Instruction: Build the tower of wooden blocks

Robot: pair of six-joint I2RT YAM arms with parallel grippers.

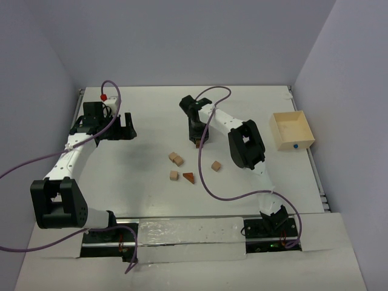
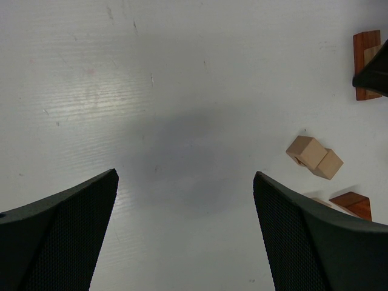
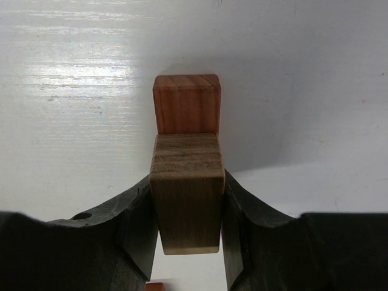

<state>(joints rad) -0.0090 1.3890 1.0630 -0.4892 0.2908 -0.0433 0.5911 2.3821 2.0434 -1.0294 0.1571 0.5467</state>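
Right claw [image 3: 187,179]: clamped on the tan block [image 3: 185,206], one finger on each side.
Tan block: touches the red-brown block [image 3: 186,103], on top of it.
Tower [image 2: 362,66]: these two blocks, mid-table, beyond the loose pieces.
Left claw [image 2: 185,174]: jaws wide apart, holding nothing, over bare table [image 1: 145,109].
Tan pair [image 1: 176,158]: two cubes touching, near the table's middle.
Single cube [image 1: 174,175]: just beside the wedge [image 1: 189,177].
Far cube [image 1: 216,166]: alone, right of the wedge.
Box [image 1: 291,128]: pale wood with a blue dot, at the table's right edge.
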